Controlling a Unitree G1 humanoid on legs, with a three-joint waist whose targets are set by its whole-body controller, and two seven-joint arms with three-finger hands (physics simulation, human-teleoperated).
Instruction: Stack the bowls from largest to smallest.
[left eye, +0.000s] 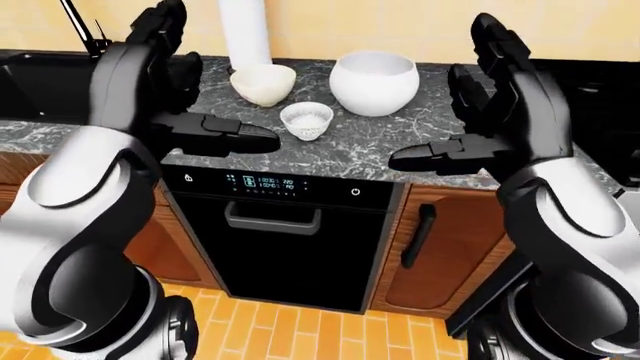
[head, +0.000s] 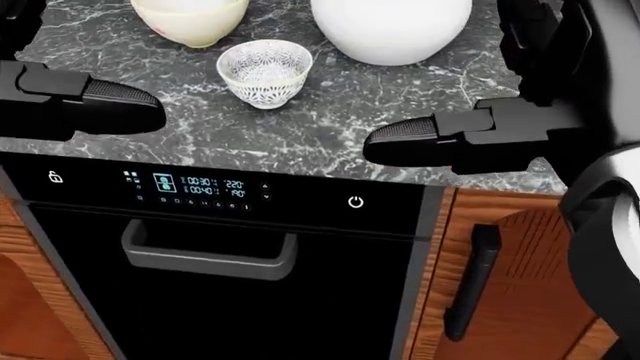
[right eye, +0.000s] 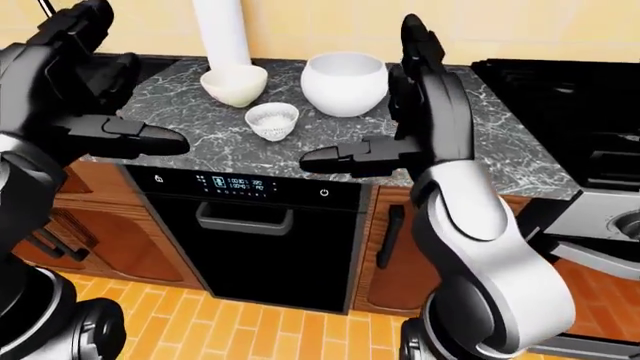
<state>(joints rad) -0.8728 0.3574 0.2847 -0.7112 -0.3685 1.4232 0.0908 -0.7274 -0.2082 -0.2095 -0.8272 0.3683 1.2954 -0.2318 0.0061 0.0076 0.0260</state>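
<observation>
Left hand (left eye: 215, 135) at the left of the left-eye view, fingers spread and released, one finger pointing flat to 3 o'clock over the dark marble tabletop (left eye: 400, 131) edge. Nothing in it.

Cream bowl (left eye: 263, 83) – mid-sized, sits on the tabletop at about 1 o'clock from the left hand, well apart from it. A tall white cylinder (left eye: 245, 31) stands just behind it toward the top of the view; touching or not, cannot tell.

Small clear patterned bowl (head: 264, 72) – smallest, upright, lies between the two hands in the head view, at roughly 2 o'clock from the left hand's fingertip and 10 o'clock from the right hand's. Near both, touching neither. It sits just below the cream bowl and beside the big one, apart from each.

Large white bowl (left eye: 374, 82) – biggest, round, upright, at 12 o'clock from the right hand's fingertip in the head view, near but not touching.

Right hand (left eye: 440, 155) on the right, open too – one finger level and pointing to 9 o'clock above the tabletop edge, the others raised toward the top of the view. Empty.

Below the tabletop: black dishwasher (head: 250, 300) with lit display (head: 205, 186) and grey handle (head: 205, 255). Wood cabinet door (left eye: 440, 255) with black handle at its right. Orange tile floor (left eye: 300, 330) at the bottom. Black stove (right eye: 570, 105) at far right of the right-eye view.

All three bowls separate, none stacked.
</observation>
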